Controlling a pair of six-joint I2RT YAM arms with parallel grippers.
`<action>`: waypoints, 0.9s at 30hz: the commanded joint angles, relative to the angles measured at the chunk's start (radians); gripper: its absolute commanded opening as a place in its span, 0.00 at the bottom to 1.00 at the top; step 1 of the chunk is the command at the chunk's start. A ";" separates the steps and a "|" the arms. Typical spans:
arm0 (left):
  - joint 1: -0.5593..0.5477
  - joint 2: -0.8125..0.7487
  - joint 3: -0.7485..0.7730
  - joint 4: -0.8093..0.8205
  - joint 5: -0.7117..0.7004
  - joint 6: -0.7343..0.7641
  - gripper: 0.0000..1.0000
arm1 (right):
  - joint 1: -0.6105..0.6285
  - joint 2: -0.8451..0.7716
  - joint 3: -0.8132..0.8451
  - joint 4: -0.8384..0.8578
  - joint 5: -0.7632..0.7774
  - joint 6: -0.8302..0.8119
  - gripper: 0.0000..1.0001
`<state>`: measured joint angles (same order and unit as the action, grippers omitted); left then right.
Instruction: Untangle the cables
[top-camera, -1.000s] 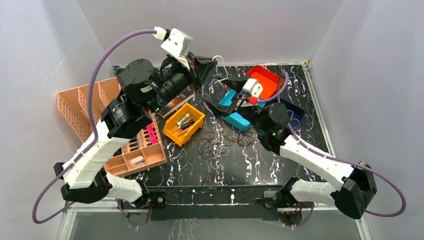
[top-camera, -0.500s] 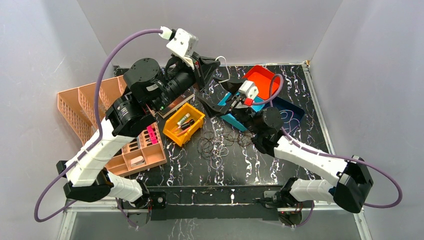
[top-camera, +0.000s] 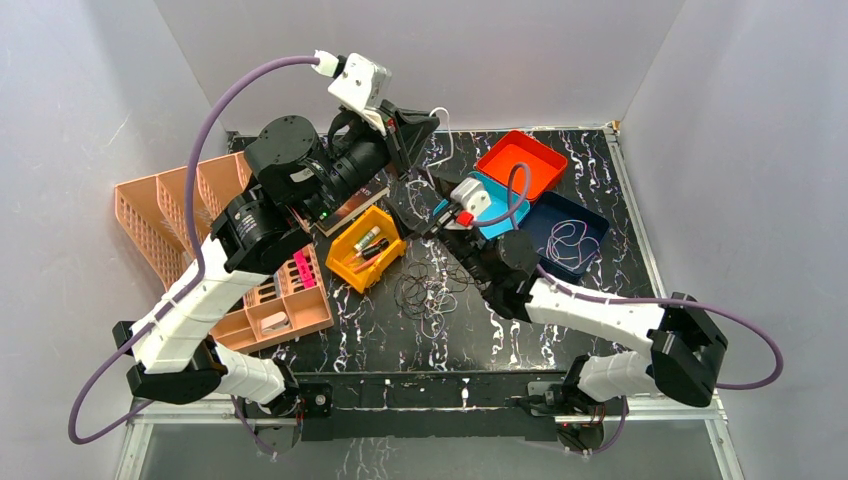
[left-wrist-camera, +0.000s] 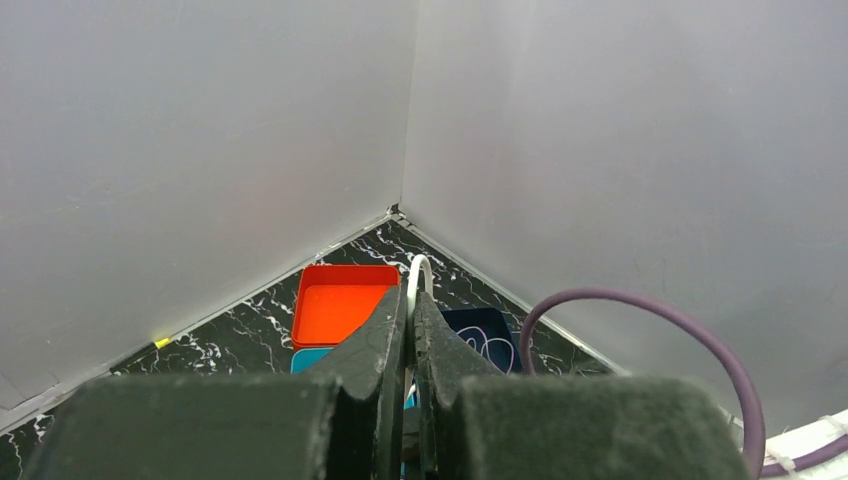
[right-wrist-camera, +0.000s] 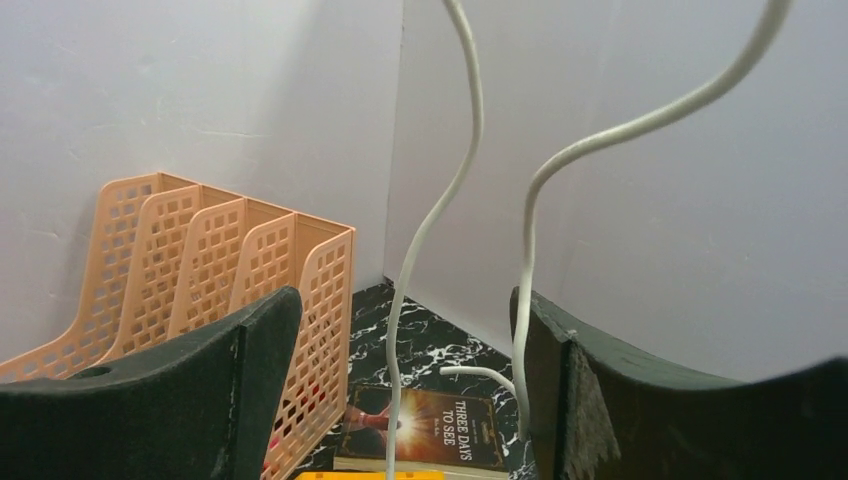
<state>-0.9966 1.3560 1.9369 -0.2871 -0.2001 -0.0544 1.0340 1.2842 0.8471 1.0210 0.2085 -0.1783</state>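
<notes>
A tangle of thin dark and pale cables (top-camera: 435, 290) lies on the black marble table in front of the arms. My left gripper (top-camera: 425, 128) is raised near the back wall, shut on a white cable (top-camera: 441, 118) whose loop pokes out between its fingertips (left-wrist-camera: 420, 275). Two strands of that white cable (right-wrist-camera: 430, 230) hang down between the fingers of my right gripper (right-wrist-camera: 403, 300), which stands open just below the left one (top-camera: 415, 205). One strand runs close along its right finger (right-wrist-camera: 560, 360). A pale cable (top-camera: 568, 240) lies coiled in the dark-blue tray (top-camera: 598, 222).
An orange file rack (top-camera: 170, 200) and a pink organiser (top-camera: 290, 300) stand on the left. A yellow bin (top-camera: 392, 222) holds small items beside a book (right-wrist-camera: 450, 425). A red tray (top-camera: 520, 160) and a teal tray (top-camera: 505, 218) sit at the back right.
My right arm has swung left, bringing its open jaws around the hanging white cable, and the jaws have narrowed slightly. The left gripper stayed in place and keeps its grip.
</notes>
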 joint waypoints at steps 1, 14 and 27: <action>-0.001 -0.023 -0.008 0.039 -0.018 -0.007 0.00 | 0.031 0.017 -0.015 0.162 0.116 -0.079 0.81; -0.001 -0.031 -0.024 0.045 -0.018 -0.014 0.00 | 0.035 0.021 -0.021 0.192 0.129 -0.076 0.49; -0.001 -0.045 -0.048 0.040 -0.047 -0.010 0.00 | 0.037 -0.014 -0.045 0.169 0.118 -0.061 0.15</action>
<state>-0.9966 1.3521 1.9007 -0.2829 -0.2142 -0.0639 1.0637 1.3136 0.8074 1.1332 0.3191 -0.2413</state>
